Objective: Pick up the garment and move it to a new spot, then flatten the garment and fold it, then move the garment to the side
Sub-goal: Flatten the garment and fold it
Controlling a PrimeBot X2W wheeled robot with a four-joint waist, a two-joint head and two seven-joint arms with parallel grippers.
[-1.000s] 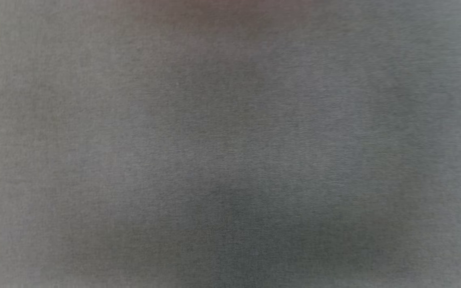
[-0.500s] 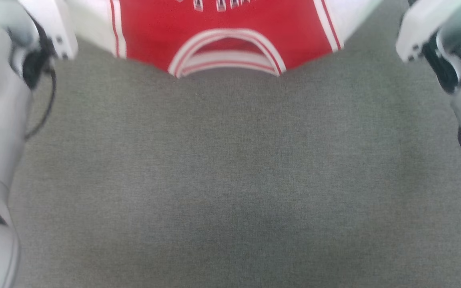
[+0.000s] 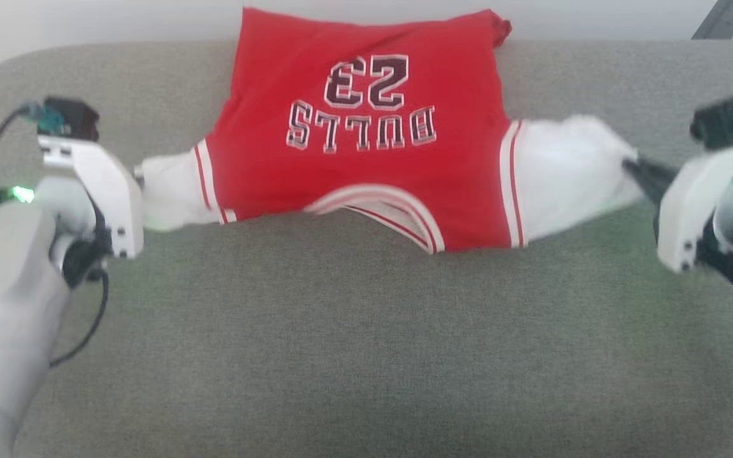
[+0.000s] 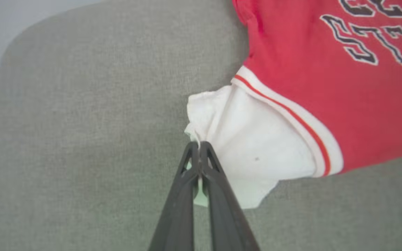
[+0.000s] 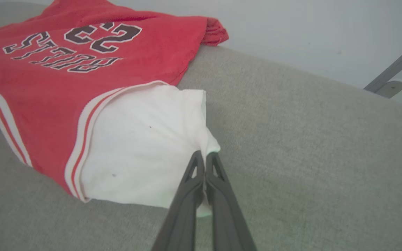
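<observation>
The red Bulls jersey (image 3: 366,165) lies across the far half of the desk (image 3: 366,331), chest side up, its striped neckline toward the robot and its "BULLS" lettering and number 23 reading upside down in the head view. Its far end reaches past the desk's far edge, where a red corner bunches up at the right. A white panel with red and white trim is drawn out to either side. The left fingers (image 3: 139,175) are pressed together on the tip of the white panel on the robot's left; the left wrist view shows the left fingers (image 4: 198,146) pinching that gathered corner of the jersey (image 4: 326,87) just above the desk (image 4: 82,122). The right fingers (image 3: 630,166) are likewise closed on the tip of the other white panel, and in the right wrist view the cloth of the jersey (image 5: 82,80) puckers toward the right fingers (image 5: 203,167). The desk (image 5: 309,139) is covered in plain grey woven fabric and has rounded far corners. Beyond it is a pale, featureless background (image 3: 118,19), crossed at the upper right by a slanted grey metal strut (image 5: 393,75). A small green light (image 3: 21,193) glows on the left wrist, and a black cable (image 3: 86,331) loops beneath it
</observation>
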